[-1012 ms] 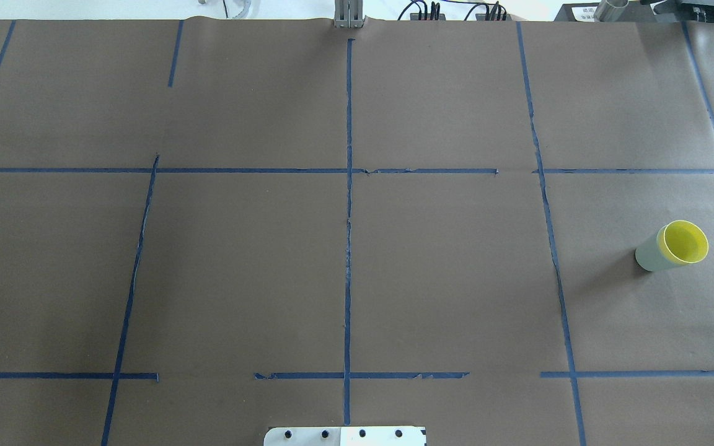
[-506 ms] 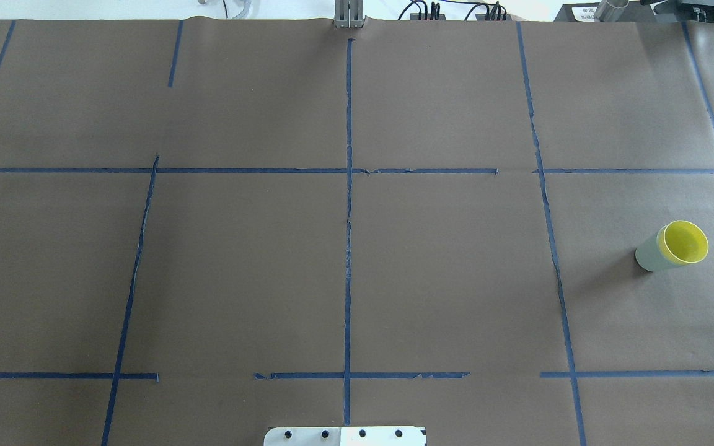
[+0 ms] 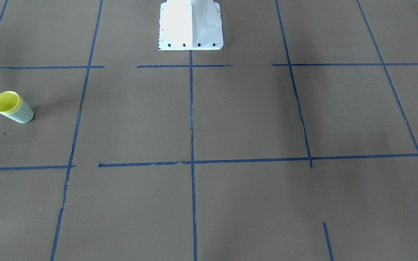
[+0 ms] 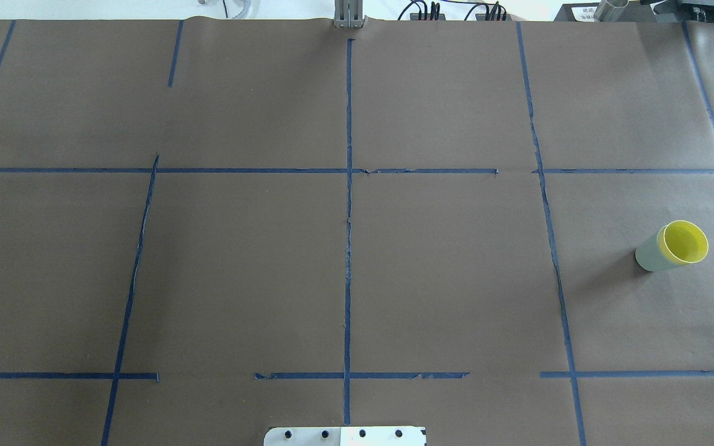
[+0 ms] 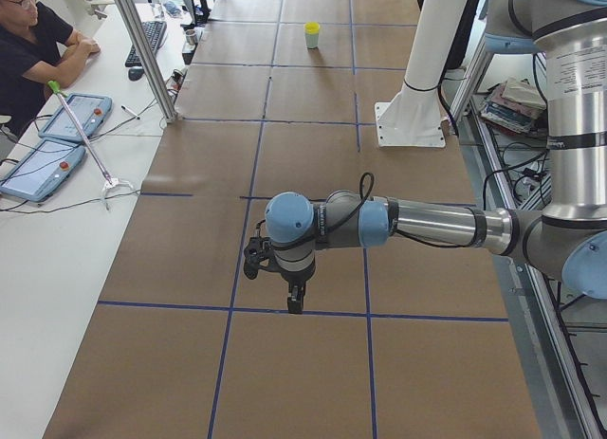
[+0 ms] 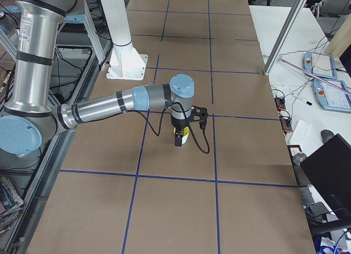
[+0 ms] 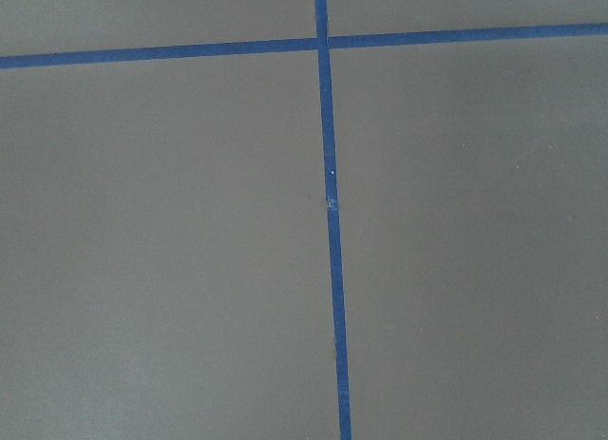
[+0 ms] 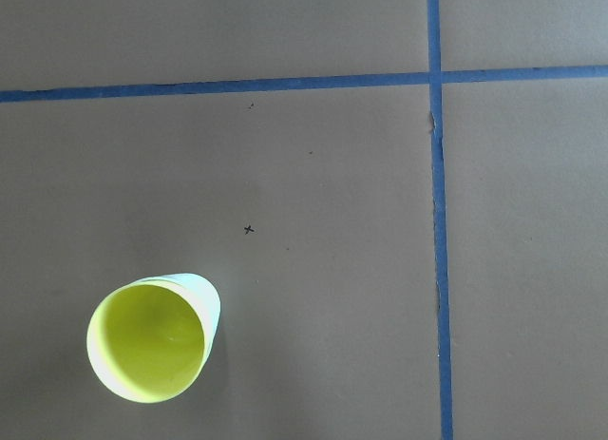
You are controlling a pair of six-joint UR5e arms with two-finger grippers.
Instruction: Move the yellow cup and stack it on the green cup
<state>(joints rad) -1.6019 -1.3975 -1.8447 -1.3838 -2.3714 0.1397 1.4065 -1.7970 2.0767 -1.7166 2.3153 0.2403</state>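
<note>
The yellow cup sits nested inside the green cup, upright on the brown table at the right of the overhead view. The stack also shows in the front-facing view, yellow cup inside green cup, and in the right wrist view, yellow cup inside green cup. My right gripper hangs over the stack, seen only in the exterior right view. My left gripper hangs over bare table far from the cups, seen only in the exterior left view. I cannot tell whether either is open or shut.
Blue tape lines grid the brown table. The white robot base plate sits at the near edge. In the exterior left view a seated operator, tablets and a metal post stand along the far side table.
</note>
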